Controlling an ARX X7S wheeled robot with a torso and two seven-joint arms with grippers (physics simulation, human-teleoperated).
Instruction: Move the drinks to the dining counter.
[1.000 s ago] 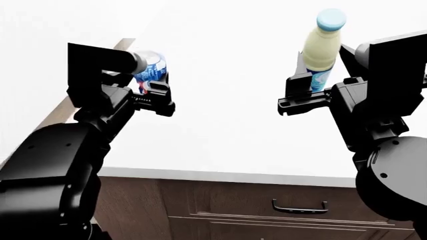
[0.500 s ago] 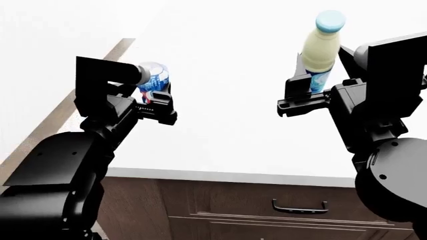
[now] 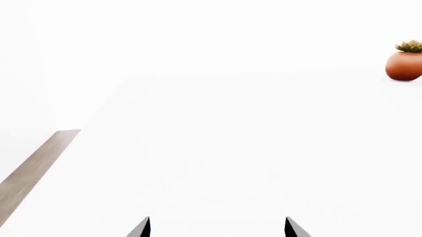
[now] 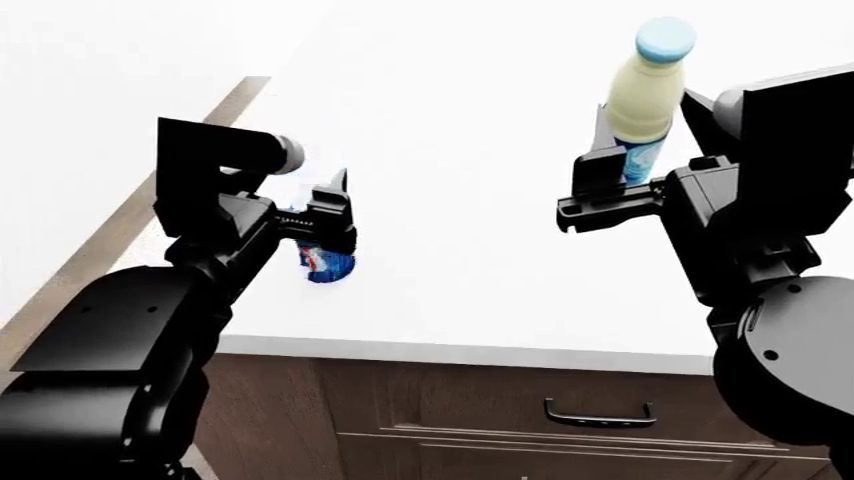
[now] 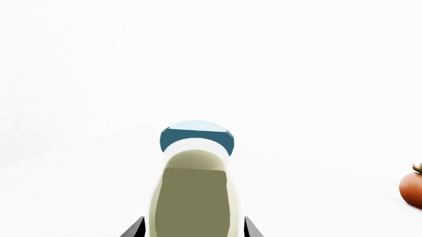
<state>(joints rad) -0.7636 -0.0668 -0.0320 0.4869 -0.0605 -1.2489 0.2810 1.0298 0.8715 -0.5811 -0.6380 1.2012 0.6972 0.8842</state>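
Cream bottle (image 4: 645, 95), rounded light-blue cap (image 4: 663, 40)

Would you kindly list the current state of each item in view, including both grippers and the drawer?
soda can: out of the jaws, on the dining counter, partly hidden by the left gripper.
left gripper: open, empty, above the can.
bottle: upright, held off the counter.
right gripper: shut on the bottle's lower part.
drawer: closed.
potted succulent: upright on the counter.
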